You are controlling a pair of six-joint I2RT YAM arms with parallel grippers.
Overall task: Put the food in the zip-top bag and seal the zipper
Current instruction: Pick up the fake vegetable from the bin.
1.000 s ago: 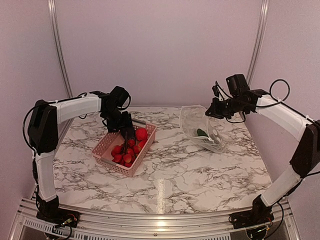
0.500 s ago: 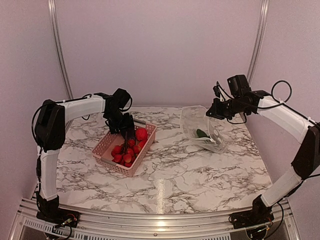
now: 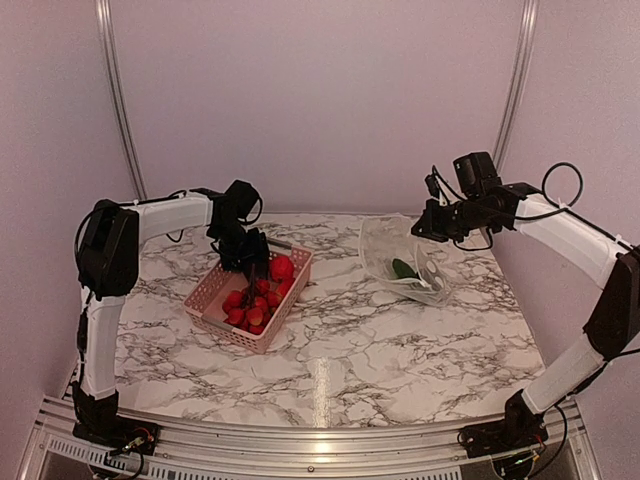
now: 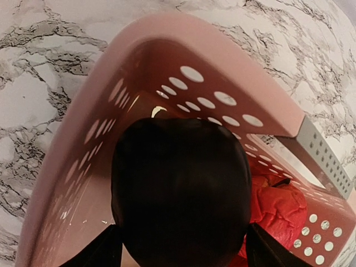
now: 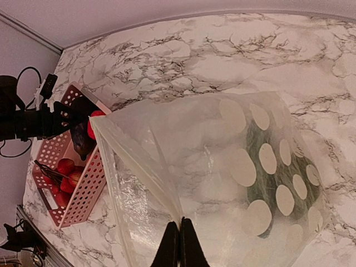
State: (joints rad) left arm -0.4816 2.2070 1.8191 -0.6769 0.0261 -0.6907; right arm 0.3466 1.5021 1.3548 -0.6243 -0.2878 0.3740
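Note:
My left gripper (image 3: 250,268) reaches down into the pink basket (image 3: 212,292). Its jaws stand wide around the dark purple eggplant (image 4: 178,189), which fills the left wrist view between both fingers. A round red tomato (image 3: 283,267) and small red strawberry-like pieces (image 3: 250,305) lie in the basket. My right gripper (image 5: 179,222) is shut on the mouth edge of the clear dotted zip-top bag (image 3: 400,255) and holds it up, with the mouth gaping toward the basket. The whitish zipper (image 5: 139,167) runs along that mouth. A green piece (image 3: 404,267) lies inside the bag.
The marble table (image 3: 350,350) stretches toward the near edge. A grey label plate (image 4: 325,161) sits on the basket's rim. Metal frame posts (image 3: 115,100) stand at the back corners against the pale wall.
The left arm's elbow has swung rightward while its gripper stays in the basket. The right gripper and the bag have barely moved.

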